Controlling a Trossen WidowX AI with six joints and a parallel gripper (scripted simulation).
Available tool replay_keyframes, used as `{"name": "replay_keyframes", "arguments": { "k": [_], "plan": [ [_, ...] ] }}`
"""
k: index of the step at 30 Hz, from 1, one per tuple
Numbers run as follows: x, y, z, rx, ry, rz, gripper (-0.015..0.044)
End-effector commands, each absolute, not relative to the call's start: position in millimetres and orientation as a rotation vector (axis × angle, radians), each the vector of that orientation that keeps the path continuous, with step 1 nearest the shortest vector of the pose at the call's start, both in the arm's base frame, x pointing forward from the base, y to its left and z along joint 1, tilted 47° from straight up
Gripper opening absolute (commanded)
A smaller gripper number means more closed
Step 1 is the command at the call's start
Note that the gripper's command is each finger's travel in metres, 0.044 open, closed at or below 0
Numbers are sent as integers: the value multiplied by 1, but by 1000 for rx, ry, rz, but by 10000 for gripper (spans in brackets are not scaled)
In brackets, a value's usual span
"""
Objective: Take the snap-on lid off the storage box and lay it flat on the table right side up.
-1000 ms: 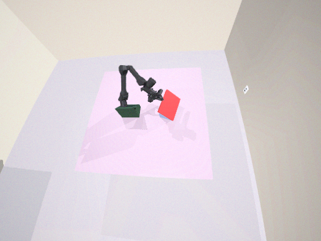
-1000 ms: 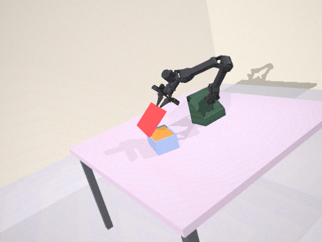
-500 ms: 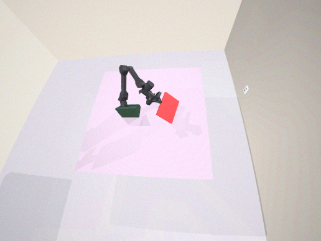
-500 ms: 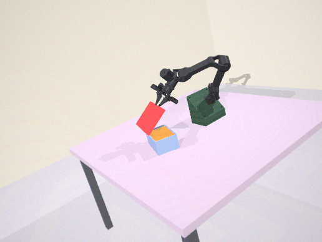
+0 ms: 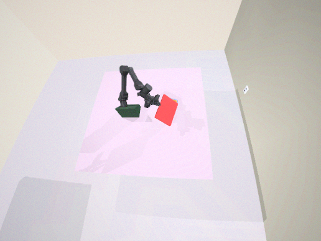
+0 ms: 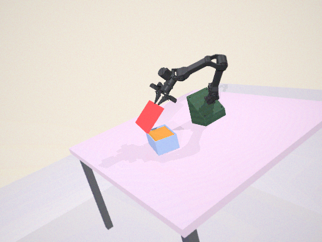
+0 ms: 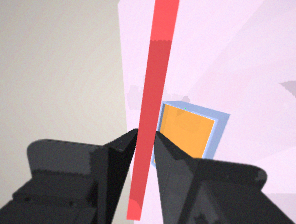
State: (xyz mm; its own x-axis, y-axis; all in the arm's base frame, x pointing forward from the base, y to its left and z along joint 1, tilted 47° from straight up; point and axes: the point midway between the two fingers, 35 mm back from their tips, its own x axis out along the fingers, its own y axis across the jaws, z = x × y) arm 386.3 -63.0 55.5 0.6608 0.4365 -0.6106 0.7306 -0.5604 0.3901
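Note:
The red lid (image 5: 167, 110) (image 6: 150, 116) (image 7: 152, 90) is off the box, held in the air and steeply tilted. It is seen edge-on in the wrist view. My gripper (image 6: 155, 103) (image 7: 146, 133) is shut on one edge of the lid. The light blue storage box (image 6: 168, 146) (image 7: 219, 131) stands upright and open on the table, with an orange inside surface. In the exterior view the lid's lower corner overlaps the box's rim; whether they touch I cannot tell. In the top view the lid hides most of the box.
The pink table (image 5: 140, 155) (image 6: 224, 150) bears the box and the dark green base block (image 5: 131, 112) (image 6: 203, 110) that carries the arm. The table's edge (image 6: 125, 191) shows in the exterior view.

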Motion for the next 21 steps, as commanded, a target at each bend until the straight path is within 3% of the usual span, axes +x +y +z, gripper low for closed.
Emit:
{"name": "replay_keyframes", "arguments": {
  "k": [1, 21],
  "plan": [
    [384, -72, 51, 2244, 887, -598, 0],
    [373, -101, 25, 2242, 886, -598, 0]
  ]
}}
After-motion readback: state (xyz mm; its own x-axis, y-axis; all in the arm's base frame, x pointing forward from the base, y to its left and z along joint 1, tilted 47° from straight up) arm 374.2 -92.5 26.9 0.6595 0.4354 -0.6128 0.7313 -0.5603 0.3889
